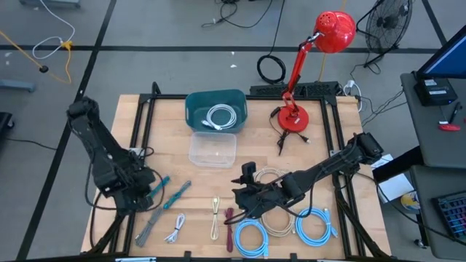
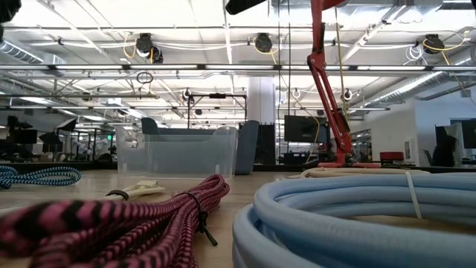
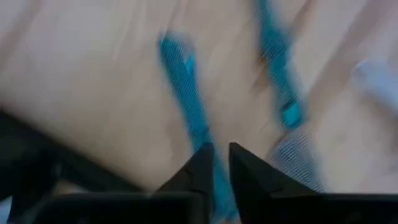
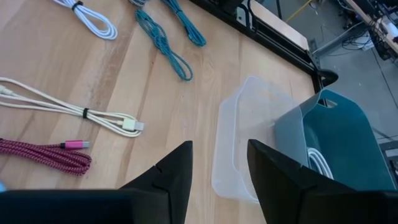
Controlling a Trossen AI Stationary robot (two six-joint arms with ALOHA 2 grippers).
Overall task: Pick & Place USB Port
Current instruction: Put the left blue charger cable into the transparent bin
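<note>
Several bundled USB cables lie along the table's near side. They include two teal braided ones point(image 1: 157, 185) point(image 1: 177, 195), a grey one point(image 1: 149, 229), a white one point(image 1: 175, 229), a cream one point(image 1: 215, 218) and a pink one point(image 1: 230, 225). My left gripper point(image 1: 148, 191) is low at the near left, opening above the left teal cable point(image 3: 186, 93). My right gripper point(image 1: 244, 195) hovers open above the pink cable point(image 4: 46, 155) and cream cable point(image 4: 74, 109), touching nothing. It points toward the clear container point(image 4: 249, 143) and the teal bin point(image 4: 336, 137). My left gripper has the left teal cable point(image 3: 214, 177) below its two fingertips point(image 3: 200, 163), pointing down at it from above. The cable runs on ahead of the fingers and lies on the table. The wrist view is blurred.
The clear container point(image 1: 212, 149) stands mid-table. Behind it is the teal bin point(image 1: 191, 109), with a white cable point(image 1: 220, 116) inside. A red desk lamp point(image 1: 295, 116) stands at the far right. Two light-blue coils point(image 1: 251, 236) point(image 1: 314, 225) and a beige coil point(image 1: 273, 218) lie under my right arm.
</note>
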